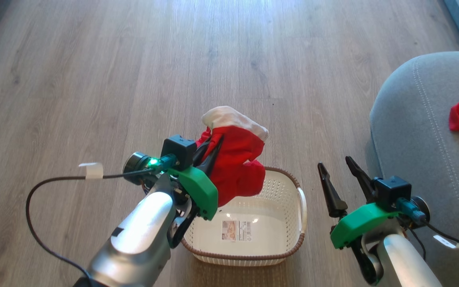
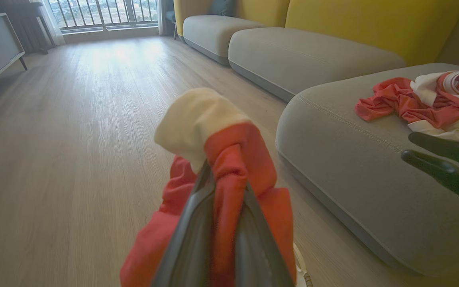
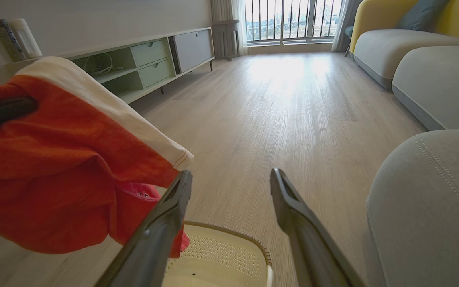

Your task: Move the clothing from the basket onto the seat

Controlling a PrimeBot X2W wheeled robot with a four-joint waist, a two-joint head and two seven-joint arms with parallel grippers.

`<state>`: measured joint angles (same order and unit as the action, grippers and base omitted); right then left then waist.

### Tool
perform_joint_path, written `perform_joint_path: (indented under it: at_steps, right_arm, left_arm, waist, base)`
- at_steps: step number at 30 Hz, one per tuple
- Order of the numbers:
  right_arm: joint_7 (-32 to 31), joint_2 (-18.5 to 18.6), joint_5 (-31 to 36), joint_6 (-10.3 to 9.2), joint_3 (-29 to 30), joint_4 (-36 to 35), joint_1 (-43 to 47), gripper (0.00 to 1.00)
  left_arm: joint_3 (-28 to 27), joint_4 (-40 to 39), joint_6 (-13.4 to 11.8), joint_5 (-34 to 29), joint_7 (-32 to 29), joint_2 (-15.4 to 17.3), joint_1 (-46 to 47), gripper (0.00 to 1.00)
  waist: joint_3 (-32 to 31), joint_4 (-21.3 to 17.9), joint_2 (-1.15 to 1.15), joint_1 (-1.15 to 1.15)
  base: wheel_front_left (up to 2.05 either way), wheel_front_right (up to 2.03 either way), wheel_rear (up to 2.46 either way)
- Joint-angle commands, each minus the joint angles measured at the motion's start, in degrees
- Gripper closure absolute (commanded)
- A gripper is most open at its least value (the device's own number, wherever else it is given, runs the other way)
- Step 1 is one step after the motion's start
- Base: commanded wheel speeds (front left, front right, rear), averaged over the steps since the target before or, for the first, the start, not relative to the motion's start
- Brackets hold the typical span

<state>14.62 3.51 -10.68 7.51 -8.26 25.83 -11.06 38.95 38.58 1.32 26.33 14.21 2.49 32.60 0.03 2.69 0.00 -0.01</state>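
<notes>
Nearest to us, the left claw (image 1: 218,140) is pressed together on a fold of the red garment (image 1: 237,163). The garment hangs from its dark fingers over the far left corner of the basket (image 1: 279,191), and we cannot tell whether its lowest fold clears the rim. The cloth is bright red and bunched, capped on top by a cream-white band. The right claw (image 1: 334,161) stands spread wide and holds nothing, between the basket and the seat (image 1: 412,151). The basket sits on the wood floor (image 1: 114,79). On its bare bottom lies a sticker (image 1: 236,230) whose print is too small for us to read. Farther off, on the grey seat with its pale stitched seam, more clothing (image 2: 408,103) lies crumpled, red with white striped panels.
</notes>
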Motion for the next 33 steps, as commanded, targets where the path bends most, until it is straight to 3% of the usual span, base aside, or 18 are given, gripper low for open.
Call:
perform_joint_path:
  at_steps: [1, 6, 17, 22, 27, 33]
  right_arm:
    - [0.4, -0.6, -0.6, -0.02, -1.5, -1.6, -1.2, 0.0]
    - [0.4, -0.6, -0.4, -0.02, -3.7, -1.7, -1.5, 0.0]
    - [0.4, -0.2, -0.1, -0.02, -20.6, 1.0, -10.3, 0.0]
    - [0.4, 0.0, -0.5, -0.02, -26.9, 5.4, -15.4, 0.0]
    - [0.3, -0.3, -1.7, -0.02, -35.8, 14.2, -23.1, 0.0]
    - [0.3, -0.6, -3.3, -0.02, -39.1, 20.4, -27.9, 0.0]
  left_arm:
    - [-2.0, -2.1, -0.2, 0.3, 0.8, 1.0, 2.0, 1.0]
    - [-1.5, -2.6, -0.3, 0.2, 0.8, 1.0, 1.9, 1.0]
    - [0.3, -5.1, 0.0, 0.0, 0.3, 0.9, 3.1, 1.0]
    - [1.1, -6.1, 0.1, 0.0, 0.1, 0.8, 3.4, 1.0]
    - [2.5, -7.6, 0.2, 0.1, -0.1, 0.7, 3.9, 1.0]
    - [4.0, -8.7, 0.3, 0.7, -0.3, 0.5, 3.9, 1.0]
  waist:
    - [-0.1, 0.0, 0.0, 0.01]
    - [0.0, 0.1, 0.0, 0.01]
    - [1.7, 1.4, 0.0, 0.01]
    - [2.2, 2.3, 0.0, 0.01]
    - [2.9, 4.0, 0.0, 0.01]
    - [3.3, 5.5, 0.0, 0.01]
  base:
    - [0.0, 0.0, 0.0]
    - [0.0, 0.0, 0.0]
    - [0.0, 0.0, 0.0]
    - [0.0, 0.0, 0.0]
    - [0.0, 0.0, 0.0]
    - [0.0, 0.0, 0.0]
